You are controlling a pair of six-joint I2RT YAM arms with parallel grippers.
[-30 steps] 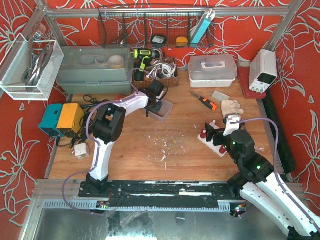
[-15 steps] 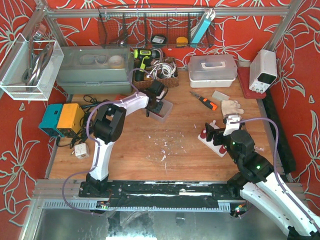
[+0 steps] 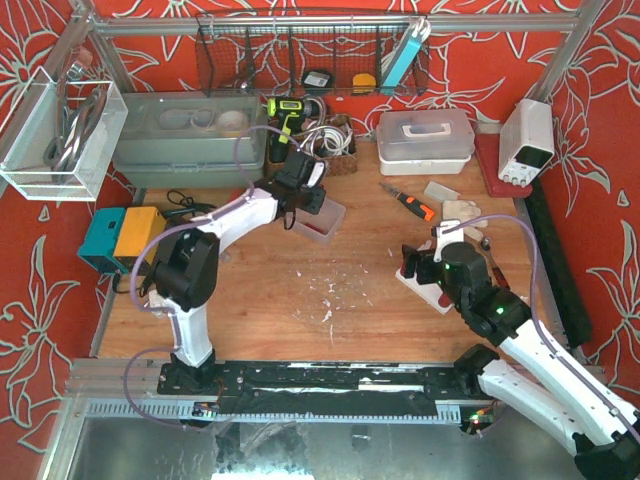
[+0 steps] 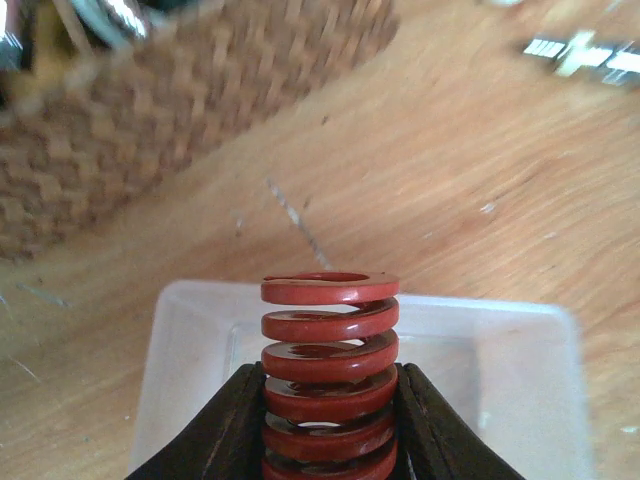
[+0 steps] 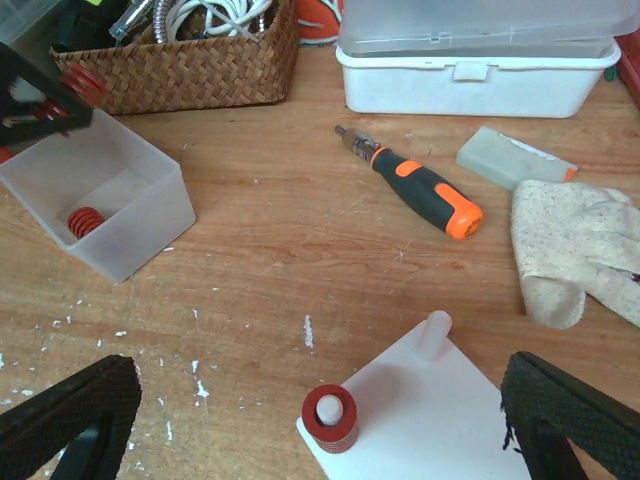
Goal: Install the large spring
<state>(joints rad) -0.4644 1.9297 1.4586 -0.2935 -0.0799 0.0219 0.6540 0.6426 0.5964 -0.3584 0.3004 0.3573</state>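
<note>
My left gripper (image 4: 330, 400) is shut on the large red spring (image 4: 330, 330) and holds it upright over the clear plastic bin (image 4: 500, 380). In the top view the left gripper (image 3: 298, 192) hangs just behind and left of the bin (image 3: 325, 224). My right gripper (image 5: 318, 425) is open and empty above the white peg plate (image 5: 450, 430). A red spring (image 5: 330, 420) sits on the plate's near-left peg. The far peg (image 5: 433, 335) is bare. In the top view the right gripper (image 3: 432, 264) is over the plate (image 3: 415, 281).
A small red spring (image 5: 84, 221) lies in the bin (image 5: 130, 215). An orange-handled screwdriver (image 5: 415, 184), a cloth glove (image 5: 575, 245) and a white lidded box (image 5: 470, 70) lie behind the plate. A wicker basket (image 5: 180, 70) stands behind the bin.
My left gripper has risen out of the bin and shifted back and left with the large spring in it. My right gripper has moved a little left and back over the peg plate.
</note>
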